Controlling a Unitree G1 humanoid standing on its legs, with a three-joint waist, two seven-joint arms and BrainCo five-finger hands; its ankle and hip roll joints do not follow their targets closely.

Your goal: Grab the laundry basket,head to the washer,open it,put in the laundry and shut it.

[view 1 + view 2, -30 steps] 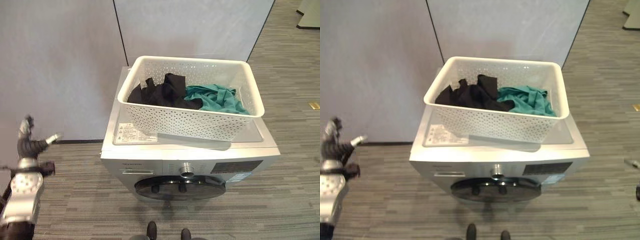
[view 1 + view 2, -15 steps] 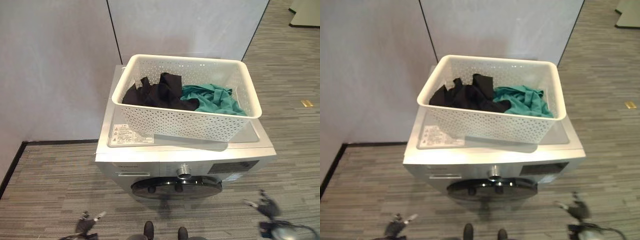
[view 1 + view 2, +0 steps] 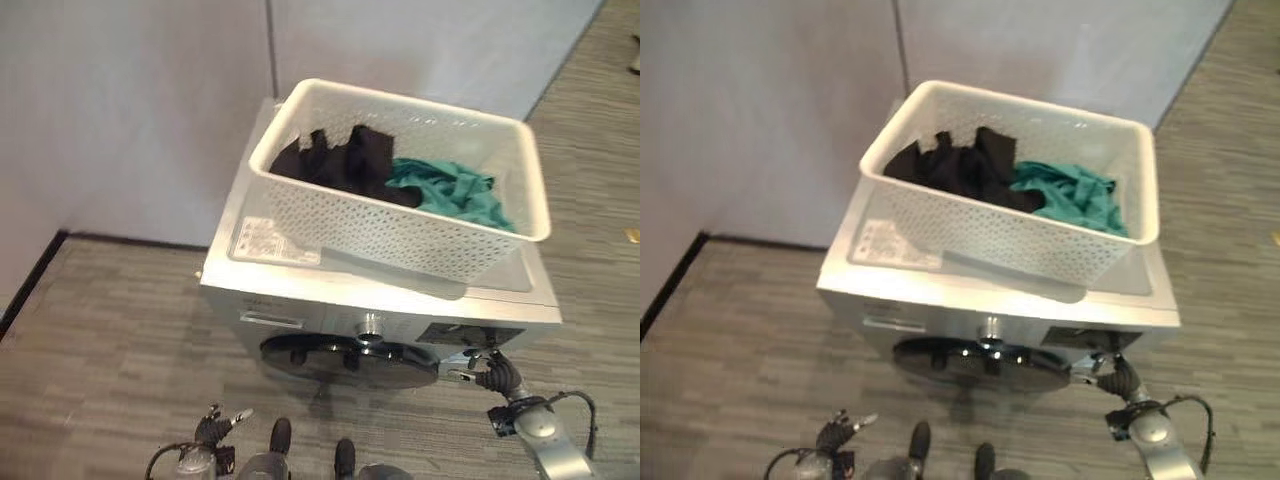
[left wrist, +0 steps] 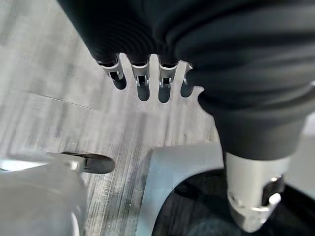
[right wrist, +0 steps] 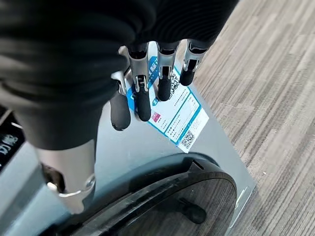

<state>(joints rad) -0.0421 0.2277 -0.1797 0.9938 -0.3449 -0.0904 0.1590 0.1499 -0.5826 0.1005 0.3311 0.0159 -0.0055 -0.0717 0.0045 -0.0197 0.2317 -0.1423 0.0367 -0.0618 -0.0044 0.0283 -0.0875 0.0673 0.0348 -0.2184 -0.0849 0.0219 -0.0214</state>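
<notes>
The basket [image 3: 400, 190] of laundry [image 3: 395, 175] sits on top of the washer [image 3: 300, 300], so opening looks like the step in hand. The right hand [image 3: 487, 372] hangs by the closed door [image 3: 350, 360], fingers loose and holding nothing — near its right edge. The left hand [image 3: 215, 428] idles low, relaxed. Next, the right fingers need to hook the door's edge and pull.

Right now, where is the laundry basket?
In the left eye view the white laundry basket sits on top of the washing machine, holding black clothes on the left and a teal garment on the right, ahead of both hands.
</notes>
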